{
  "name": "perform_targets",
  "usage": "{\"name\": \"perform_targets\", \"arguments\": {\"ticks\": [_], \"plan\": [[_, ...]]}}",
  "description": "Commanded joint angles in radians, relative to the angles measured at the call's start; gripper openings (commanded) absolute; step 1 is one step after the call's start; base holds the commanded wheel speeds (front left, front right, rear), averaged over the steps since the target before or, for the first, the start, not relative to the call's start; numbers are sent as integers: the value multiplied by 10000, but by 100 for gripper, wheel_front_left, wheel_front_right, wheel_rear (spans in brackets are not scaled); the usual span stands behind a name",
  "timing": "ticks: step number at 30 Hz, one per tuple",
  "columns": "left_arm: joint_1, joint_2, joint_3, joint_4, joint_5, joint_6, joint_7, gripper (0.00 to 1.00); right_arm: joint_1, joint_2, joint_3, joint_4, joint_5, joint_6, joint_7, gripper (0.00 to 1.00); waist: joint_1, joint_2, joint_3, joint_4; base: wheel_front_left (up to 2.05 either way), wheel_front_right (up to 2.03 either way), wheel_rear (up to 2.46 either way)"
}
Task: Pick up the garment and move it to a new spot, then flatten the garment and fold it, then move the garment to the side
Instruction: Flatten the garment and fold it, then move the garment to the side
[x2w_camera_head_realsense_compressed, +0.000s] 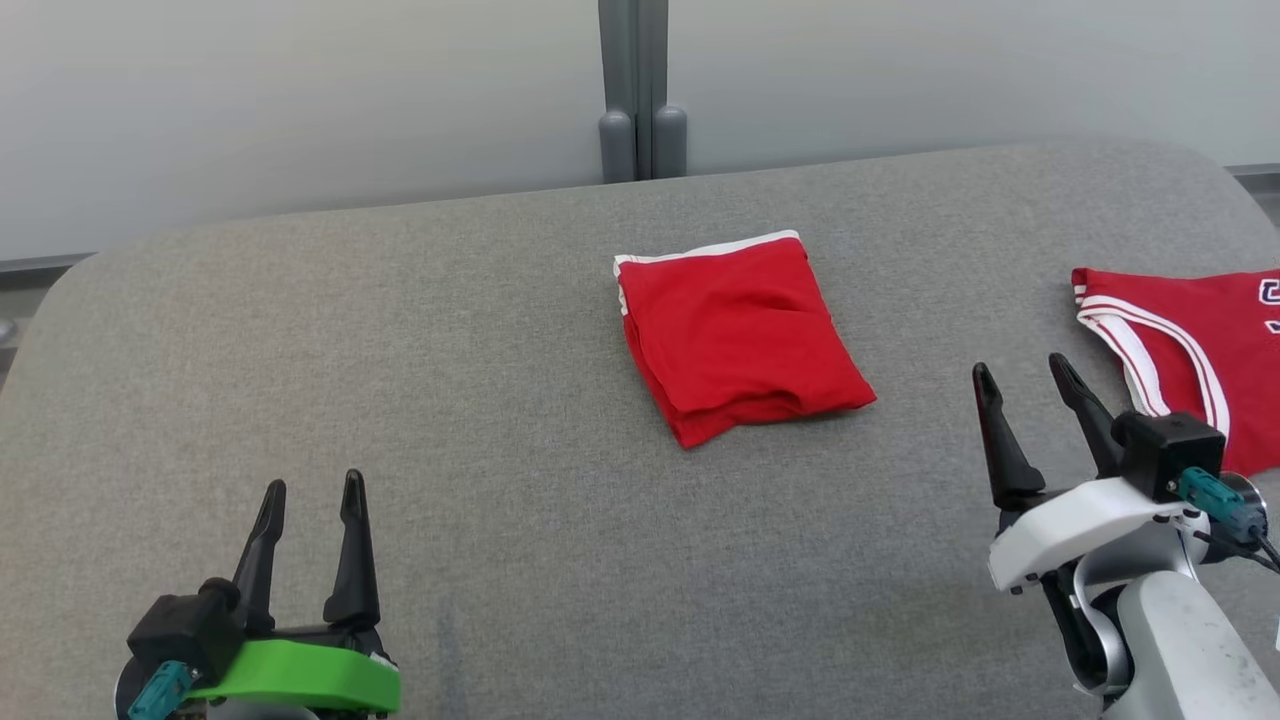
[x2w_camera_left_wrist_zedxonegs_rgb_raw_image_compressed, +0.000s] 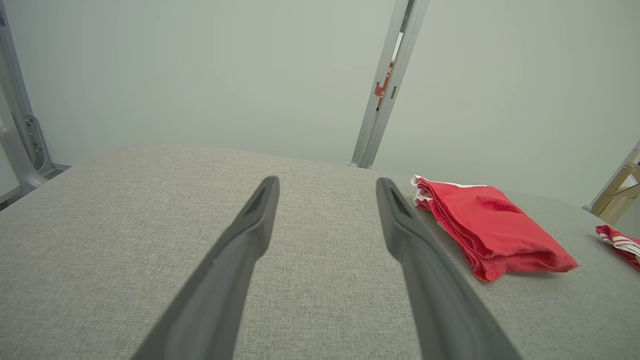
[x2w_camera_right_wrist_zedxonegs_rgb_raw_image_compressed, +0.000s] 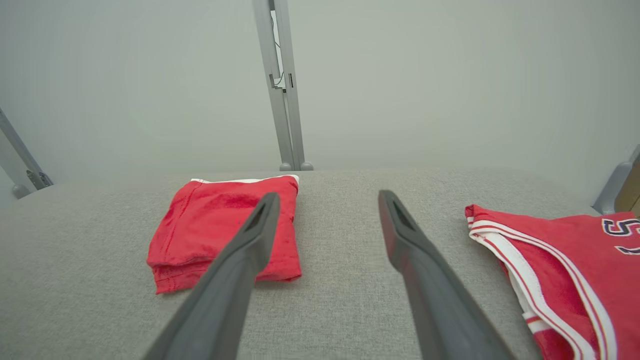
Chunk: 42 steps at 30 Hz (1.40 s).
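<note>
1. The folded red cloth garment with a white edge (x2w_camera_head_realsense_compressed: 740, 335) lies flat on the grey fabric desk (x2w_camera_head_realsense_compressed: 450, 350), ahead of and between both claws, touching neither.
2. Left claw (x2w_camera_head_realsense_compressed: 312, 485): released, empty.
3. Right claw (x2w_camera_head_realsense_compressed: 1022, 368): released, empty, with a red white-striped jersey (x2w_camera_head_realsense_compressed: 1190, 340) just beside it.
</note>
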Motion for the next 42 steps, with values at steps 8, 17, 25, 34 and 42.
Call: {"name": "perform_targets", "arguments": {"ticks": [8,17,25,34,42], "plan": [[451,77,155,158,93,-44,-26,100,750,22,-200,-26,-215,-7,-67,100,0,0,-361,-48,0,0,0],[547,184,179,615,11,-42,-24,100,936,-32,20,295,-101,-7,-111,100,0,0,-590,14,0,0,0],[376,207,138,807,-36,63,15,100,976,30,49,220,-101,-7,8,100,0,0,-619,116,0,0,0],[246,188,105,789,-127,102,3,100,967,32,5,79,-1,-7,81,100,0,0,-527,258,0,0,0],[206,145,96,731,-150,143,-14,100,971,74,27,105,65,-7,67,100,0,0,-469,311,0,0,0]]}}
